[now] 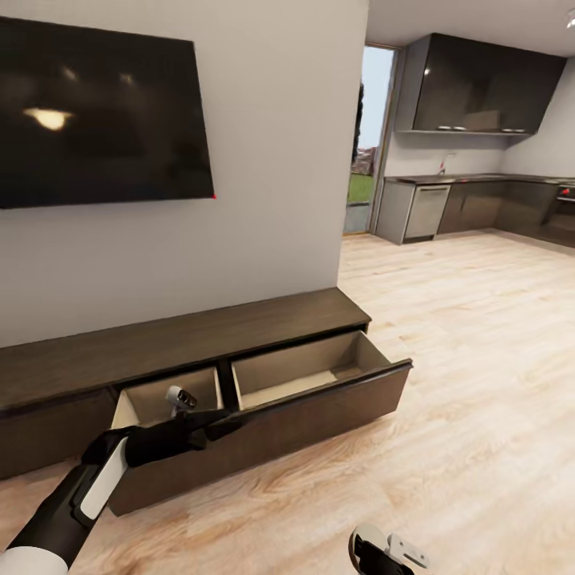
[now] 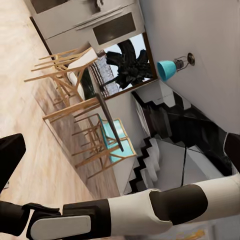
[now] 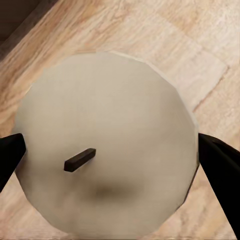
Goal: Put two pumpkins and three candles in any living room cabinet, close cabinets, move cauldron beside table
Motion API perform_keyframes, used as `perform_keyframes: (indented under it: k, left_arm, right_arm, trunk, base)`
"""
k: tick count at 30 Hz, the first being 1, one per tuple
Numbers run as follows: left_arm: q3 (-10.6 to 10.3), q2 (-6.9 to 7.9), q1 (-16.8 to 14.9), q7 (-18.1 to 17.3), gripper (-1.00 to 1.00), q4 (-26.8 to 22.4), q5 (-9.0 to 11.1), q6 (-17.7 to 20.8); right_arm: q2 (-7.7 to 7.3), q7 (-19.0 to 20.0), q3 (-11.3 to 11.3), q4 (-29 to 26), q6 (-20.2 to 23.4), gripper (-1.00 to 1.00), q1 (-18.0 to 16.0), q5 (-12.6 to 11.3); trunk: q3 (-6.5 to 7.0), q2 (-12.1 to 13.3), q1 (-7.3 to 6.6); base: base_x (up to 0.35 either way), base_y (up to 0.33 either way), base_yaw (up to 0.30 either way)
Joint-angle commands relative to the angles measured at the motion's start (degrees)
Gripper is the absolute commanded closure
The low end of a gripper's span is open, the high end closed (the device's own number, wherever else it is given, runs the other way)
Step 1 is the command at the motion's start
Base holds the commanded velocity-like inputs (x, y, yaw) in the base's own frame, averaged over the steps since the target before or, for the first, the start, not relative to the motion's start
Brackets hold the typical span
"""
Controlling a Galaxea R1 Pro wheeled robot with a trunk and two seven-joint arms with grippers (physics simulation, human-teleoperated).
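Note:
The long low dark-brown cabinet stands against the wall under the TV. Its wide drawer front is pulled out and shows two pale compartments. My left gripper reaches over the drawer front's top edge, and its black fingers stand wide apart with nothing between them. Low by the floor, my right gripper is shut on a cream candle with a dark wick, and the candle's top peeks out above the fingers. The pumpkins and the cauldron are out of view.
A large black TV hangs on the grey wall. Wood floor stretches right toward glossy dark kitchen cupboards. The left wrist view takes in wooden dining chairs and a staircase.

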Motion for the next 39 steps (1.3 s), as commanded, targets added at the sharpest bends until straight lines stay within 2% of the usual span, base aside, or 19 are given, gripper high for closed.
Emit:
perform_keyframes:
  k: [1, 11, 16, 17, 21, 26, 31, 35, 37, 39]
  left_arm:
    - [-0.1, 0.04, -0.1, -0.1, -1.0, 0.0, 0.2, 0.5]
    - [-0.1, 0.29, -0.1, -0.1, -1.0, 0.0, 0.3, 0.5]
    - [0.2, 2.98, 0.0, -0.1, -1.0, 0.3, 0.5, 0.5]
    - [0.3, 3.65, 0.0, -0.2, -1.0, 1.4, 0.5, 0.4]
    - [0.8, 4.82, -0.1, -0.2, -1.0, 4.9, 0.5, 0.4]
    - [2.6, 7.72, -0.2, -0.1, -1.0, 9.2, 0.4, 0.1]
    - [6.2, 9.7, -0.2, 0.3, -1.0, 14.0, 0.2, -0.2]
    - [8.5, 13.65, -0.3, 1.2, -1.0, 18.0, 0.1, -0.3]
    - [9.7, 16.19, -0.3, 3.9, -1.0, 20.9, 0.1, -1.1]
    - [10.9, 17.57, -0.3, 8.6, -1.0, 23.3, 0.1, -2.7]
  right_arm:
    - [-0.02, -0.4, 0.5, 0.0, -0.2, 1.0, 0.0, -0.4]
    - [-0.01, -0.5, 0.6, 0.0, -0.2, 1.0, 0.0, -0.1]
    - [-0.01, -0.5, 0.6, 0.0, -0.2, 1.0, 0.0, 0.0]
    - [-0.01, -0.5, 0.6, 0.0, -0.2, 1.0, 0.0, 0.0]
    - [-0.01, -0.5, 0.7, 0.0, -0.2, 1.0, 0.0, 0.0]
    - [-0.01, -0.5, 0.8, 0.0, -0.2, 1.0, 0.0, 0.0]
    - [-0.01, -0.5, 0.8, 0.0, -0.2, 1.0, 0.0, 0.0]
    - [-0.01, -0.4, 0.8, 0.0, -0.2, 1.0, 0.0, 0.0]
    - [-0.01, -0.3, 0.8, 0.0, -0.2, 1.0, 0.0, 0.1]
    - [-0.01, -0.2, 0.9, 0.0, -0.2, 1.0, 0.0, 0.1]
  trunk:
    - [0.13, 0.4, -0.26]
    - [1.93, 4.4, -2.46]
    - [2.83, 6.4, -3.56]
    - [3.01, 6.8, -3.78]
    - [3.73, 8.4, -4.66]
    - [4.62, 10.4, -5.75]
    - [5.52, 12.4, -6.85]
    - [6.24, 14.0, -7.73]
    - [6.6, 14.8, -8.17]
    - [6.96, 15.6, -8.61]
  base:
    - [-0.289, 0.0, 0.275]
    - [-0.32, 0.0, 0.275]
    - [-0.131, 0.0, 0.275]
    - [-0.018, 0.0, 0.275]
    - [-0.008, 0.0, 0.275]
    - [-0.001, 0.0, 0.275]
    - [0.0, 0.0, 0.275]
    - [0.0, 0.0, 0.275]
    - [0.0, 0.0, 0.275]
    - [0.0, 0.0, 0.275]
